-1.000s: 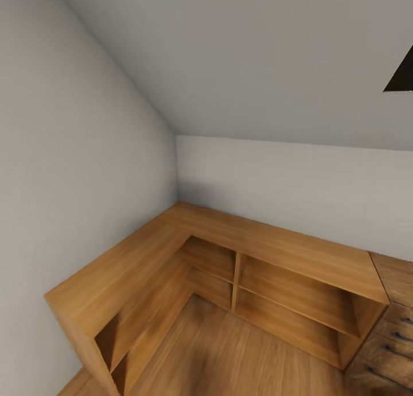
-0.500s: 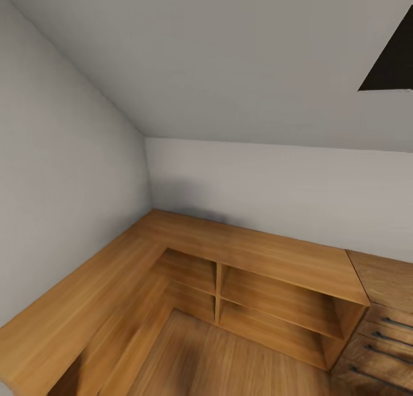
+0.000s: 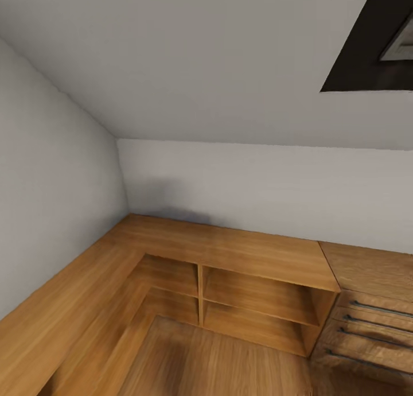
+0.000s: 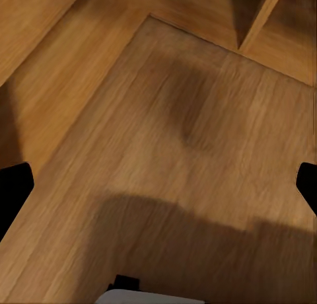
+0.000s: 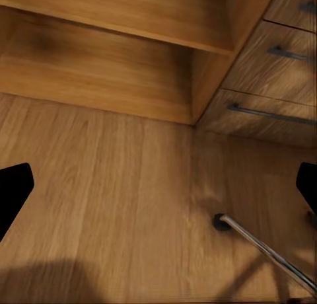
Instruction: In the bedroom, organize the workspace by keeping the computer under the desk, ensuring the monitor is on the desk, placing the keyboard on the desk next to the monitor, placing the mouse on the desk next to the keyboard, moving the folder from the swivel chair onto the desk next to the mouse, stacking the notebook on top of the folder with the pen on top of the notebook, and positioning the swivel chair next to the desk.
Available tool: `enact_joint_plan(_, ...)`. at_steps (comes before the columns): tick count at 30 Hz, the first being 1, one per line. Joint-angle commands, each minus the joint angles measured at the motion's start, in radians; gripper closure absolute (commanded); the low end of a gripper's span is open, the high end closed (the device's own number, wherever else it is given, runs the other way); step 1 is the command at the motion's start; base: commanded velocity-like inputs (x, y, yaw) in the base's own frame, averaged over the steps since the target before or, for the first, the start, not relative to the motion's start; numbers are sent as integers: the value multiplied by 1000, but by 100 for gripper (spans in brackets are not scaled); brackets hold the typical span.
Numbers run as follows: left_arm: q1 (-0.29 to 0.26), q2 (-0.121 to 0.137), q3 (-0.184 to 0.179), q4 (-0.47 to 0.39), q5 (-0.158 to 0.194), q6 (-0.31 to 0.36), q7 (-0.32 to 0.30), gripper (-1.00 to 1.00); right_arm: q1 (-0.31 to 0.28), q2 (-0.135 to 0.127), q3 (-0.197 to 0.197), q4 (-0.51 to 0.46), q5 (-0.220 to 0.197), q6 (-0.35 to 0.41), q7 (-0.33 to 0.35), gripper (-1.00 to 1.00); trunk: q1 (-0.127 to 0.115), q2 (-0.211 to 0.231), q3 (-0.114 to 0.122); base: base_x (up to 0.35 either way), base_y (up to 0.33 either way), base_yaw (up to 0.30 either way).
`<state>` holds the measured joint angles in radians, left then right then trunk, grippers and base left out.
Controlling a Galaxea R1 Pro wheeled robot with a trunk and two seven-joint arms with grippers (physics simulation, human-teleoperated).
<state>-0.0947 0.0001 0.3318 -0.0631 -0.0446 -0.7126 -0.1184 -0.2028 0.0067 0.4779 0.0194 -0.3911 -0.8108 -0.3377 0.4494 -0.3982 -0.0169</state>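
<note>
From the head camera I see a low L-shaped wooden open-shelf unit [image 3: 229, 258] in the room corner, with a wooden drawer unit with dark bar handles [image 3: 367, 321] adjoining on its right. My left gripper [image 4: 158, 185] and right gripper [image 5: 158, 185] both stand wide over the wooden plank floor [image 4: 198, 158]. A chrome chair leg with a caster [image 5: 261, 244], part of the swivel chair, lies near the right gripper.

I saw a low L-shaped wooden shelf unit [image 3: 229, 252] running along two grey walls [image 3: 258, 183] into the corner, open cubbies beneath, a wooden drawer unit [image 3: 367, 327] with dark bar handles touching its right end, wooden floor [image 4: 178, 185] below, a dark-framed opening [image 3: 373, 46] in the sloped ceiling.
</note>
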Motion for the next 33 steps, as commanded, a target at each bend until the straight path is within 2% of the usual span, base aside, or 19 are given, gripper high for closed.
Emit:
enact_joint_plan(1,0,0,9,0,-4,-2,-6,-100,-1,1,8,2,-3,-2,-6,-100,1,-2,-2,1,0,-261)
enact_joint_plan(13,0,1,9,0,-5,-2,-6,-100,-1,0,8,2,-3,-2,-3,-100,1,-2,3,23,11,-264)
enact_joint_plan(28,0,1,9,0,-4,-2,-6,-100,-1,-1,8,2,-3,-2,-3,-100,1,-2,9,262,90,-267)
enact_joint_plan(33,0,1,9,0,-4,-2,-6,-100,-1,-1,8,2,-3,-2,-3,-100,1,-2,11,93,6,-268)
